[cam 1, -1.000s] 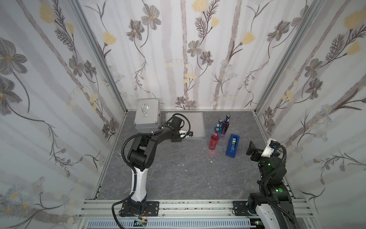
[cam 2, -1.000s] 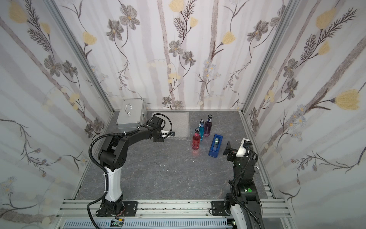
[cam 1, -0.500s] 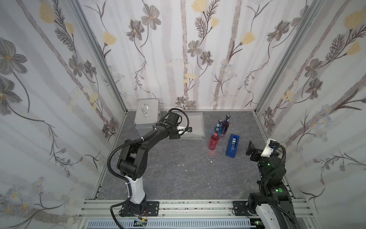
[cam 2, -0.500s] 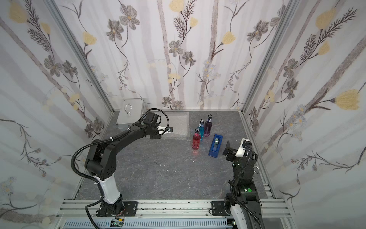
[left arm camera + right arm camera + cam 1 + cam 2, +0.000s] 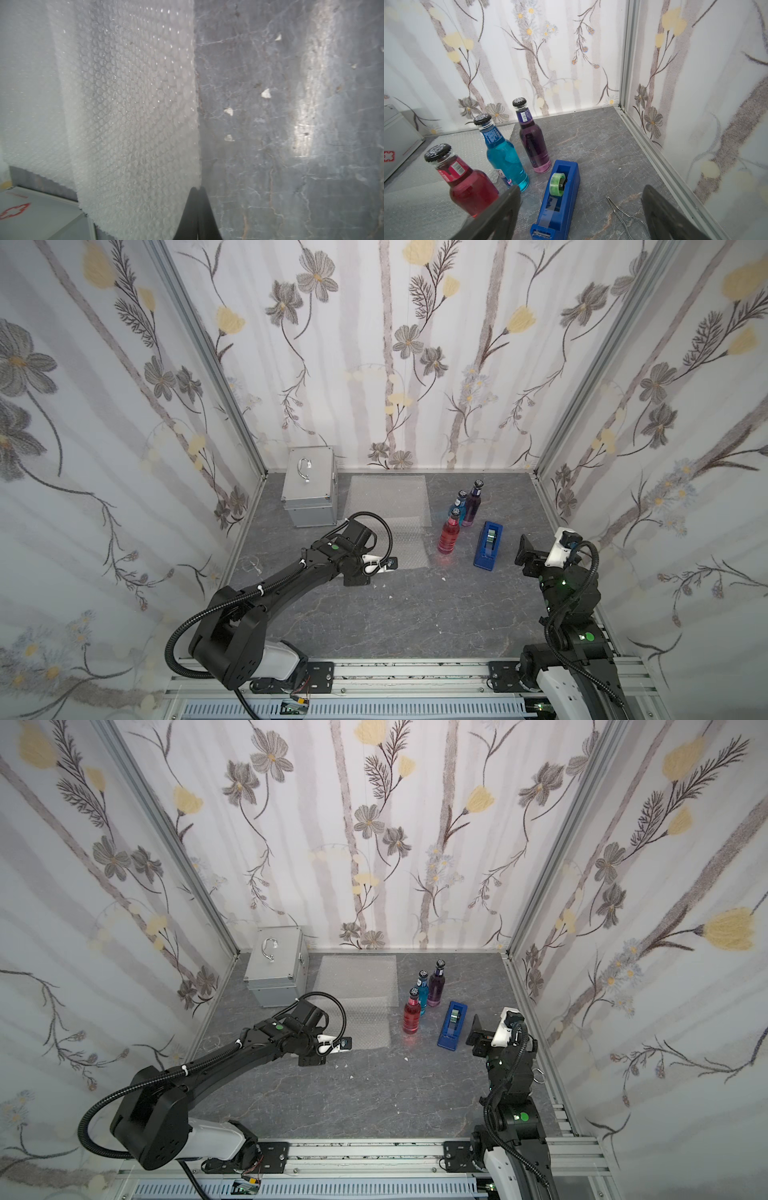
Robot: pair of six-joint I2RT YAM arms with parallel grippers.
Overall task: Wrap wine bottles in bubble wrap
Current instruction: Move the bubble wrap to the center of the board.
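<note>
Clear plastic is where the work has started. One bubble wrap sheet [image 5: 397, 545] lies flat on the grey bench [image 5: 415, 614], on the far side of the red bottle [image 5: 449, 537] from the blue tape dispenser [image 5: 488, 545]. Its far edge meets the rest of the bubble wrap [image 5: 388, 497].

The left jaws, at the end of the left arm [image 5: 291, 576], sit at that sheet's near corner and are pressed together. In the left wrist view the sheet [image 5: 135, 114] runs right up to their tips, so they seem to pinch its edge, though the film between them is too thin to make out. The right jaws stand wide apart with nothing between them, hovering near the dispenser on its side away from the bottles.

I judge the task barely begun. No bottle is wrapped, none lies on a sheet, and no tape is drawn out. All three are left to lay down, roll up and fasten.

The bottles stand upright and capped just beside the dispenser. The red one is alongside it, and the blue bottle [image 5: 504, 158] and the purple bottle [image 5: 534, 145] are by its far end. Each is filled to about the shoulder with tinted liquid.

The dispenser carries a roll of pale green tape [image 5: 558, 185]. The silver case [image 5: 309, 489] sits well apart from the dispenser, beyond the wrap. Its lid is down, so whatever it holds is hidden.
</note>
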